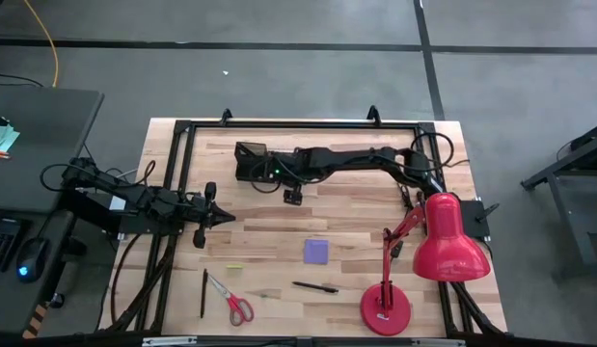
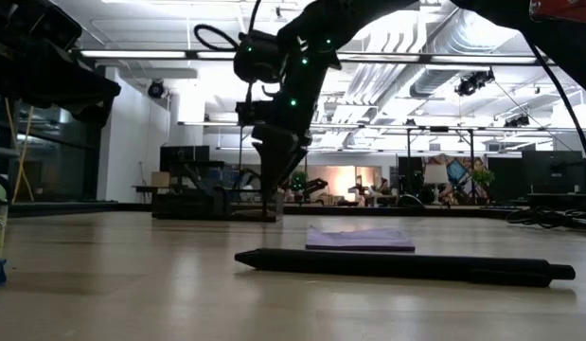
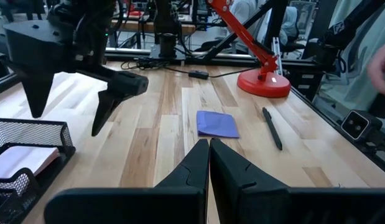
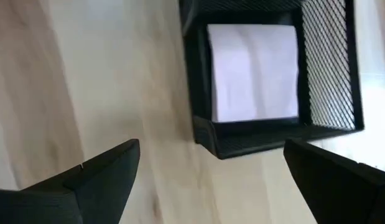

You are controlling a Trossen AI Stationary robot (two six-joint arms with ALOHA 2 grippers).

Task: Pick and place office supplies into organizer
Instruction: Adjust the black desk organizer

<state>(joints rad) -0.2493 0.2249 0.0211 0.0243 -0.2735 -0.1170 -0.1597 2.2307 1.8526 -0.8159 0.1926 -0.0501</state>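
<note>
The right gripper (image 1: 292, 196) hangs above the tabletop (image 1: 356, 217) just beside the black mesh organizer (image 1: 250, 160), its fingers spread wide and empty; in the right wrist view a pale pink note pad (image 4: 254, 71) already lies flat in one compartment of the organizer. The left gripper (image 1: 218, 216) waits at the left side of the tabletop, fingers pressed together and holding nothing. To my eye the step in hand is going for the next item, and the purple note pad (image 1: 316, 251) is the nearest, lying flat in the open with nothing touching it. A flat pad gives little to grab from above, so the gripper would do well to come straight down with one finger on each of two opposite edges, low enough to catch the whole stack and not just the top sheets. Well apart from it, toward the front edge, lie a black pen (image 1: 314, 286), the red-handled scissors (image 1: 231, 301), another dark pen (image 1: 203, 293) and a small yellowish piece (image 1: 234, 266). The red desk lamp (image 1: 443, 246) stands close on the right, so the arm should swing clear of its shade.
</note>
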